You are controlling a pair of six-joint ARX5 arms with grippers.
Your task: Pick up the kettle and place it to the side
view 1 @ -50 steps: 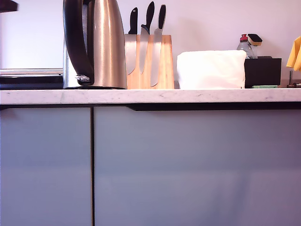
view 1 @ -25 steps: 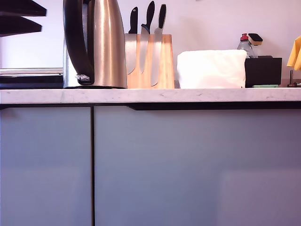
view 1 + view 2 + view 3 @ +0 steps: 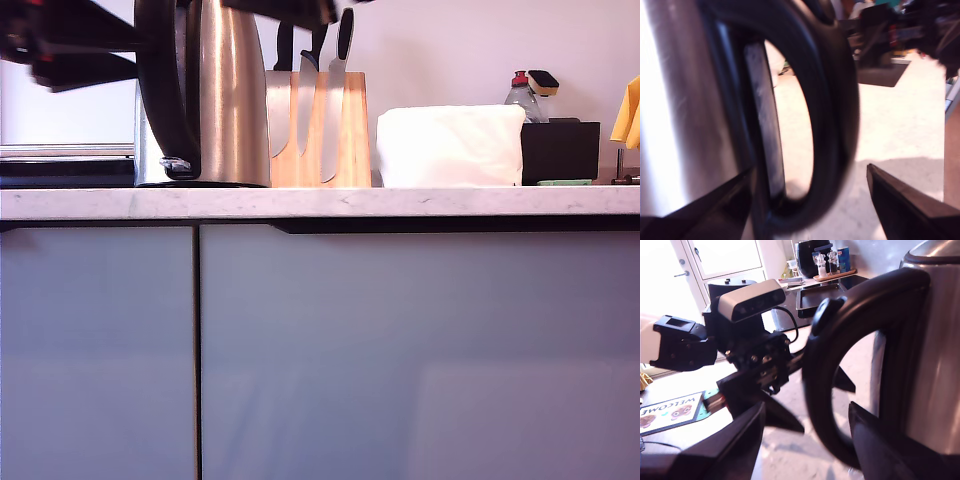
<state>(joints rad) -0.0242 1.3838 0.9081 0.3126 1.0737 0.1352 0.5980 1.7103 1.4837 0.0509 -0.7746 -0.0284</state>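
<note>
The kettle (image 3: 230, 100) stands upright on the countertop (image 3: 420, 204) at the exterior view's left, its black loop handle (image 3: 160, 90) facing that side. My first gripper (image 3: 125, 52) reaches in from the exterior view's left, open. In the first wrist view the kettle (image 3: 685, 100) fills the frame and its handle (image 3: 835, 100) lies between the spread fingers of my first gripper (image 3: 810, 167). My second gripper (image 3: 806, 405) is open too, with the handle (image 3: 865, 295) of the kettle (image 3: 940, 340) just past its fingertips. A dark arm part (image 3: 285, 10) crosses above the kettle.
A wooden knife block (image 3: 320, 130) stands right behind the kettle. Toward the exterior view's right sit a white folded cloth (image 3: 450, 148), a black box (image 3: 560, 152), a bottle (image 3: 522, 95) and a yellow cloth (image 3: 628, 115). Grey cabinet doors (image 3: 400, 350) hang below.
The arm at the exterior view's left has moved right, up to the kettle's handle. A second dark arm part has come in above the kettle. The kettle has not moved.
</note>
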